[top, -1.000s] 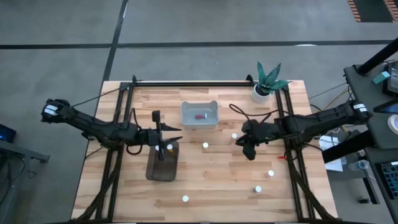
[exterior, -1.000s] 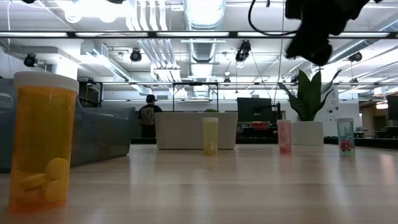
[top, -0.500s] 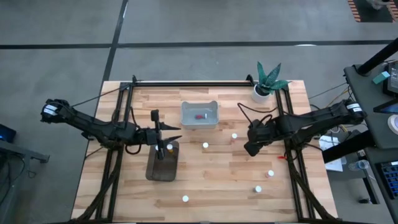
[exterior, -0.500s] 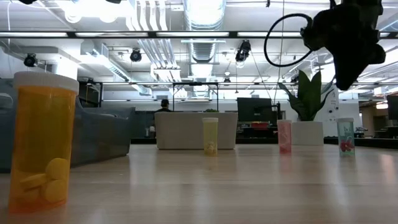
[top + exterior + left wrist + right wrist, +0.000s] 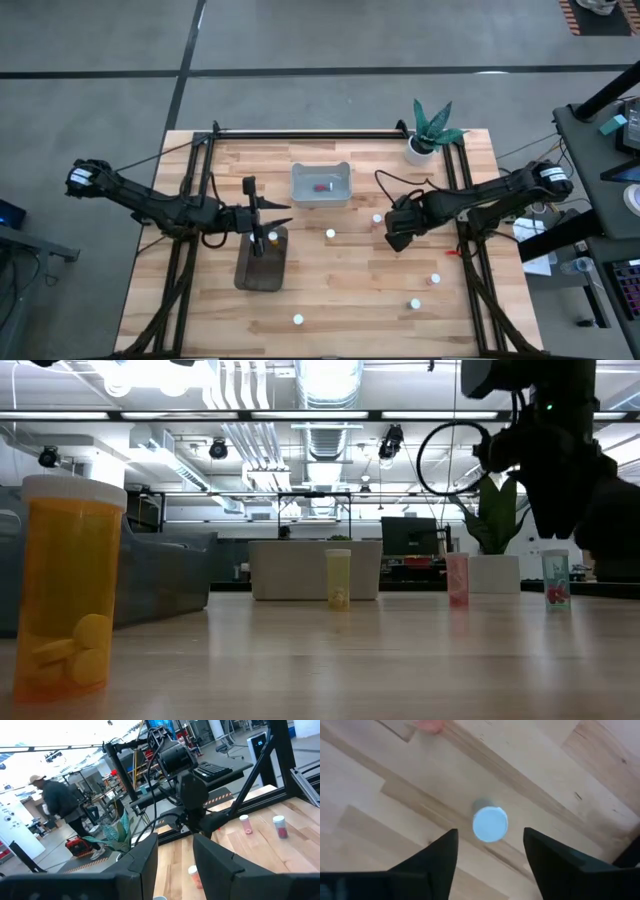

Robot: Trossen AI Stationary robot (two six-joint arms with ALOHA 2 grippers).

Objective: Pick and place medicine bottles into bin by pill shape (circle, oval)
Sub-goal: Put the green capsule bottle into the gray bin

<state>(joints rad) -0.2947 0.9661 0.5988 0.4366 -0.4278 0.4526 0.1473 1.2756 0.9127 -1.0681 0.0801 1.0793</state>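
Several medicine bottles with white caps stand apart on the wooden table (image 5: 340, 290). My right gripper (image 5: 393, 238) points down, open, above one of them (image 5: 377, 218). In the right wrist view its white cap (image 5: 490, 824) shows from above between the two fingers (image 5: 435, 862), untouched. My left gripper (image 5: 272, 220) hangs level and open over the far end of the dark bin (image 5: 262, 265); nothing shows between its fingers (image 5: 145, 865). A clear bin (image 5: 321, 185) stands farther back.
Other bottles stand at the middle (image 5: 330, 234), near right (image 5: 435, 279) (image 5: 415, 303) and near edge (image 5: 298, 320). A white cap (image 5: 272, 237) shows at the dark bin's far end. A potted plant (image 5: 425, 140) sits at the far right corner. An amber bottle (image 5: 70, 590) stands close to the low camera.
My right gripper has sunk toward the table and tipped from a slant until it points down over a bottle well to the right of the clear bin. The bottles have stayed where they were.
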